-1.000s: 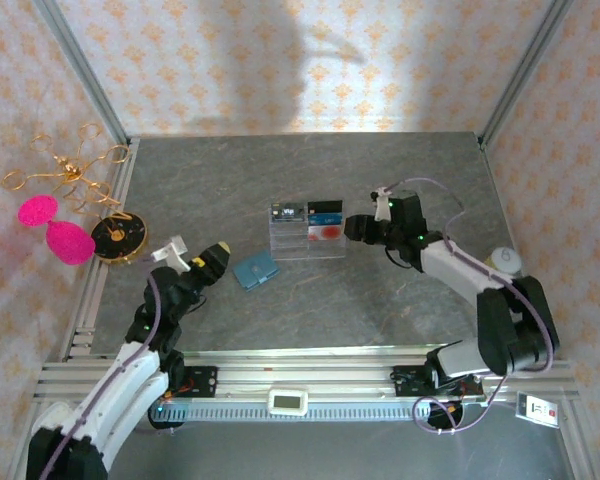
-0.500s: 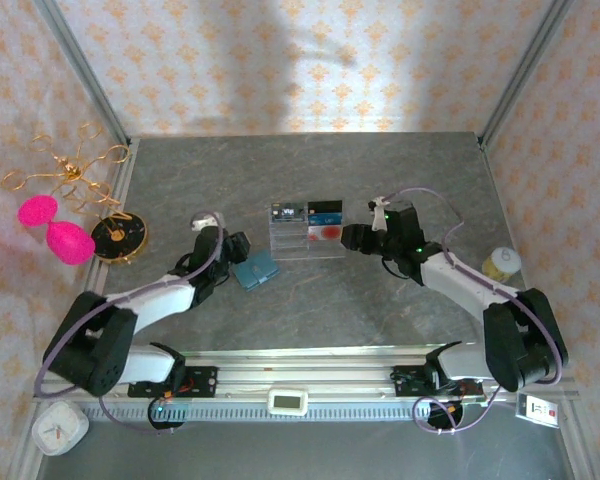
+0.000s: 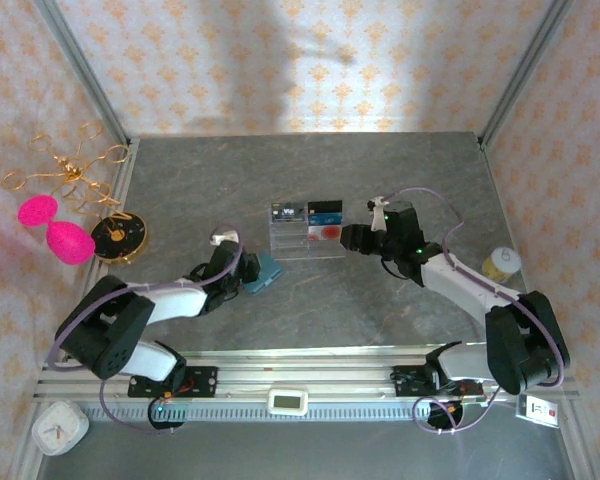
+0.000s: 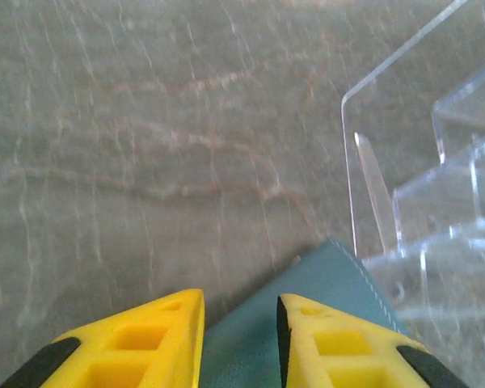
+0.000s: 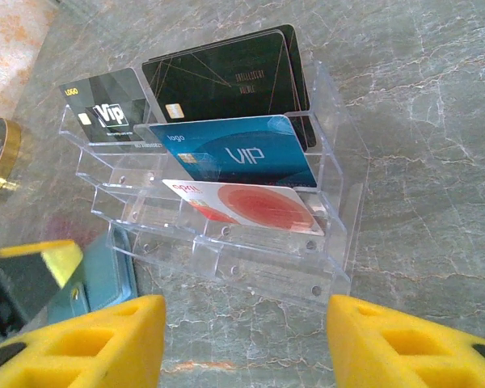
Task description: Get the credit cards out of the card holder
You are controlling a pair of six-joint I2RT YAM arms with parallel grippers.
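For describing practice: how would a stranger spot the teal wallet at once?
On the table, find the clear tray. At its near left corner, by the left gripper, lies the teal wallet. Unlike the tray's printed cards, it is plain and stitched.

Bare table (image 3: 380, 170) lies behind the clear tray (image 3: 292, 248); the teal wallet (image 3: 268, 268) crowds its near-left corner, the right gripper (image 3: 347, 238) its right side.
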